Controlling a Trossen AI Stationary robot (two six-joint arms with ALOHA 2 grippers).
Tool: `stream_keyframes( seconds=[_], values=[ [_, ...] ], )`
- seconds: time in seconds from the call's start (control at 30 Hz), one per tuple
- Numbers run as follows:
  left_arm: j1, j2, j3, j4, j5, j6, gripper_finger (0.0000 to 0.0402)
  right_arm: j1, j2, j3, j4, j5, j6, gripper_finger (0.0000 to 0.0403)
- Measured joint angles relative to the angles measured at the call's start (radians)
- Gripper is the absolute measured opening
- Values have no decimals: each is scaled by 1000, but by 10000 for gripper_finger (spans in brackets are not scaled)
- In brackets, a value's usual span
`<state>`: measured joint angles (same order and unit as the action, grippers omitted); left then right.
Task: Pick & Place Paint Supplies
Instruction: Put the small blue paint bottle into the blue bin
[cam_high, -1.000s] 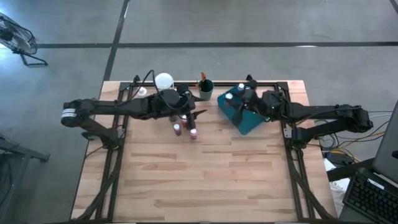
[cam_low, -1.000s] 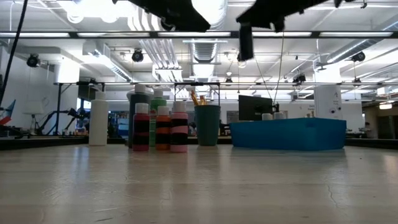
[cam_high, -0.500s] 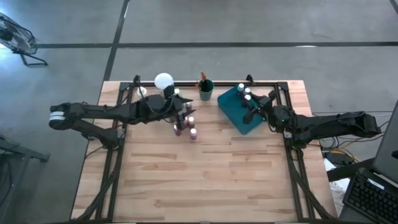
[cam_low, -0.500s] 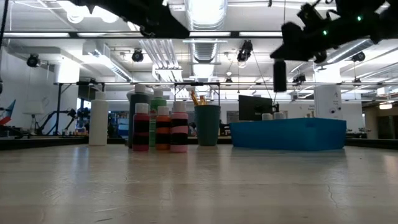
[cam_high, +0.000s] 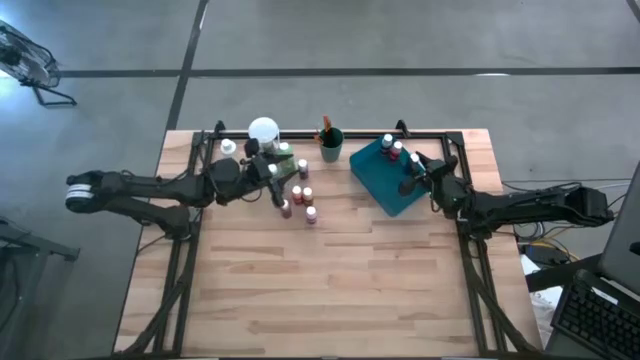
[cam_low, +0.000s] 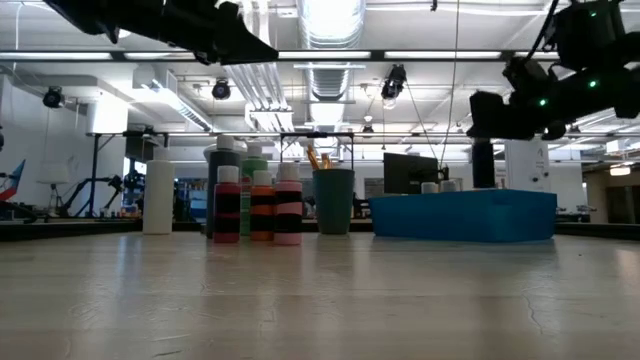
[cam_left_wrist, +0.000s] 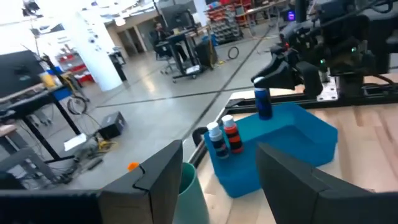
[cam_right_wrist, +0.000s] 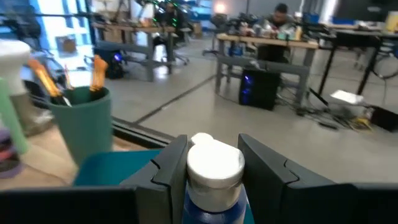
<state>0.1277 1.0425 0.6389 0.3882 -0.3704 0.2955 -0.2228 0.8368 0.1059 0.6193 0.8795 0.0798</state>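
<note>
Blue, white-capped paint bottle (cam_right_wrist: 214, 177) sits clamped in the right gripper (cam_high: 412, 182) above the teal rectangular tray (cam_high: 385, 193), right of centre, presumably for placing; left gripper (cam_left_wrist: 214, 177) gapes empty.

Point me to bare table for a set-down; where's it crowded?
Free: the whole near half of the table, below the bottle cluster and teal tray. Crowded: the far edge, where cluster, brush cup and tray stand.

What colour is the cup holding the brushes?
The cup is teal green, seen best in the right wrist view; orange-tipped brushes stick out of it.
</note>
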Motion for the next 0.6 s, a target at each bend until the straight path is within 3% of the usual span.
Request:
stream_keyframes(
  seconds=[0.17,0.47,0.6],
  values=[
    [10,0,-6,5,-1,11,207,-79,81,-1,30,-60,30,116],
    [22,1,-6,5,0,43,207,-165,223,-75,305,-182,22,116],
    [32,1,-6,5,2,51,207,-179,275,-98,381,-178,-3,116]
  ],
)
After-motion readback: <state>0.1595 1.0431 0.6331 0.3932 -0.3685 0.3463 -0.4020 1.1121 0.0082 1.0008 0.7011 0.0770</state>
